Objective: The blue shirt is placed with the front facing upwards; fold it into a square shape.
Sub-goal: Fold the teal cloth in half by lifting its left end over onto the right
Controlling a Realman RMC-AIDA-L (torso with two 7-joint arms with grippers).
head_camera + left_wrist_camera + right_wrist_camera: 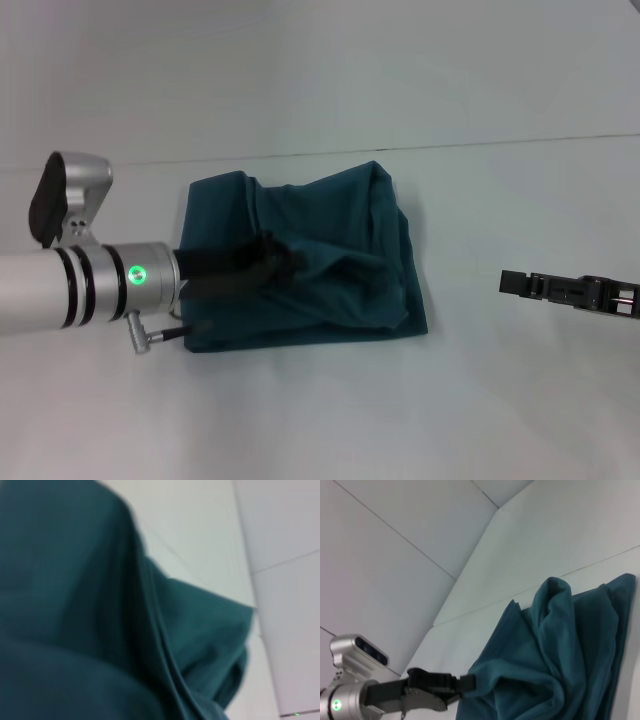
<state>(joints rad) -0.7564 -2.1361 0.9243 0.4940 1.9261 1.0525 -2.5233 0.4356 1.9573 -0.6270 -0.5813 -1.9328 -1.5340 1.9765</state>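
— Where's the shirt?

— Your blue shirt (330,265) sits mid-table, bunched into a rough rectangle, with loose folds heaped on top and its right edge running toward five o'clock. No print shows.

— And your left arm?

— It reaches in from nine o'clock. The left gripper (285,258) is over the shirt's left half, its tips buried in the cloth. They're nearly closed on the fabric; the wrist camera sees only folds of shirt.

— The right?

— The right gripper (512,283) hovers at three o'clock, well apart from the shirt. Whether its fingers are spread or closed can't be told.

— Anything around?

— Only the white table (320,420) and the wall (320,60) at twelve o'clock.
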